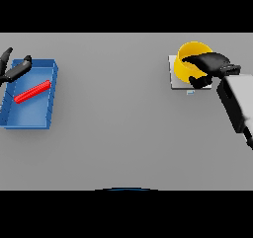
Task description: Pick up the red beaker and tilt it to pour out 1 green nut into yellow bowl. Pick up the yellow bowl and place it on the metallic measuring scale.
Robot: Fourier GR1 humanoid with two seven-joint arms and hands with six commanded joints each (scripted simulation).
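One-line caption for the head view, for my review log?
Right hand holds the yellow bowl on the metallic scale; left hand hovers by the blue tray.

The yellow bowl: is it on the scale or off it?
On it: the yellow bowl sits on the metallic measuring scale, with the right hand curled over its rim.

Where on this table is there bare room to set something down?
The wide grey table stretch between the blue tray and the metallic scale is bare, as is the whole near half. It is crowded at the right, where the right hand grips the yellow bowl on the scale, and at the tray with the red beaker and left hand.
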